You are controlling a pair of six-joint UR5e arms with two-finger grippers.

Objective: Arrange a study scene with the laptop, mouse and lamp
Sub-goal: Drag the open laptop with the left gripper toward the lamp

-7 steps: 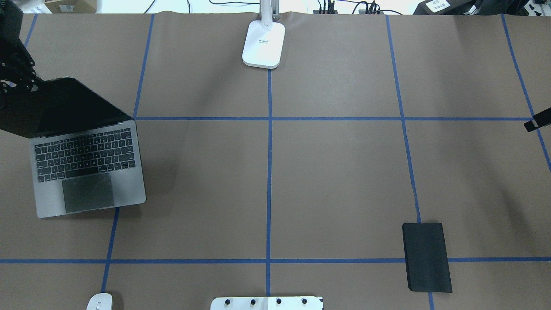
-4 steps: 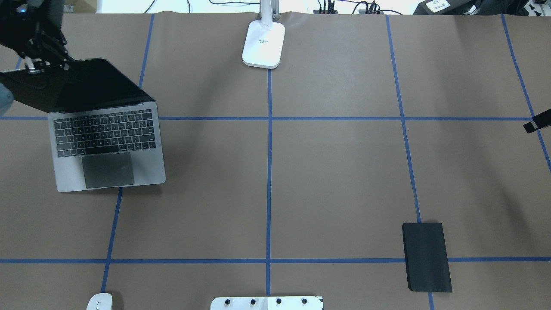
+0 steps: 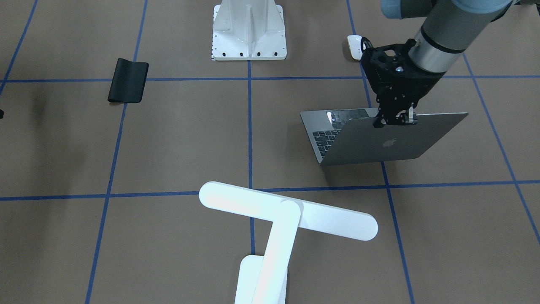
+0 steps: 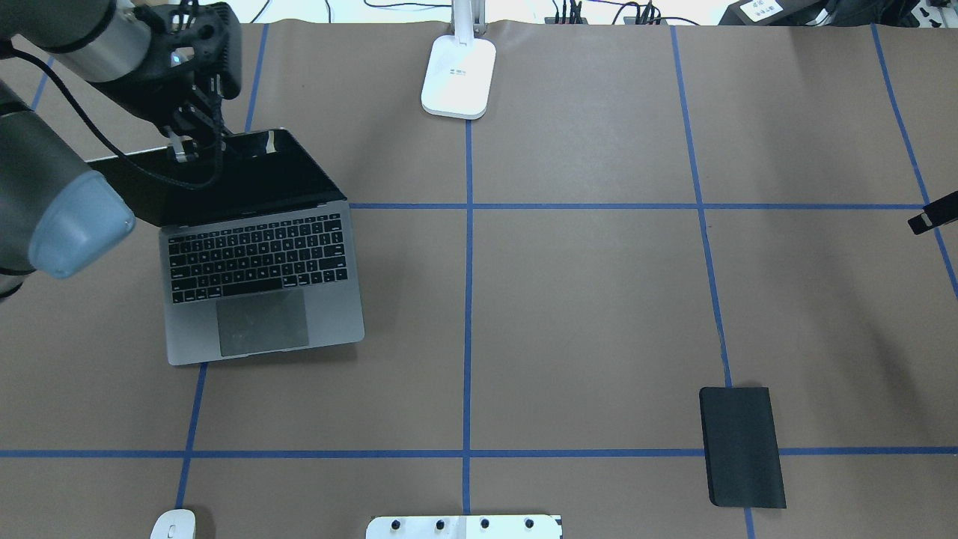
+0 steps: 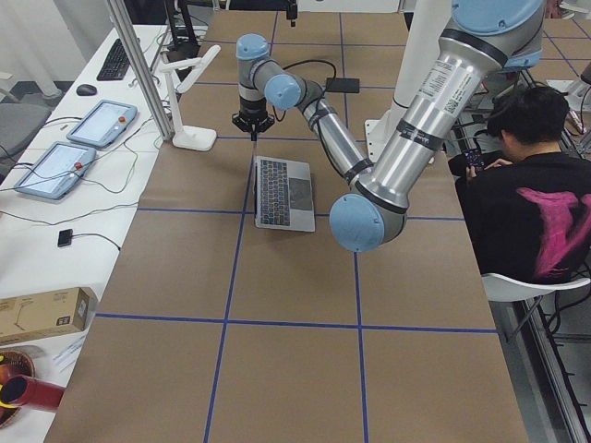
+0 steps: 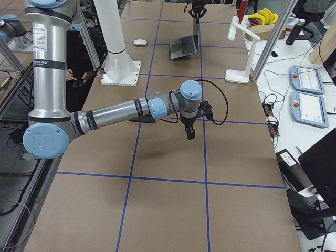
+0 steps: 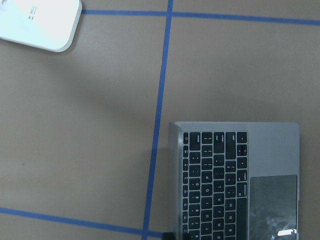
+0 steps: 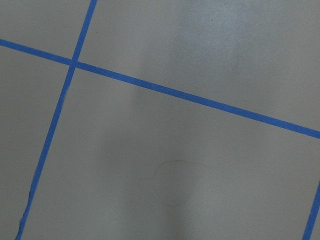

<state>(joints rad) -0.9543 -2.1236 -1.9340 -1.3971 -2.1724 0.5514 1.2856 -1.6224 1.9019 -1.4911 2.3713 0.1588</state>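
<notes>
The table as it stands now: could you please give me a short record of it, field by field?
laptop: open, robot's left half of the table, top lid edge pinched by left gripper
mouse: robot-side edge, left, apart from laptop
lamp: far edge, centre, standing
black pad: right side, lying flat, untouched
right gripper: above bare table on the right; open or shut unclear
</notes>
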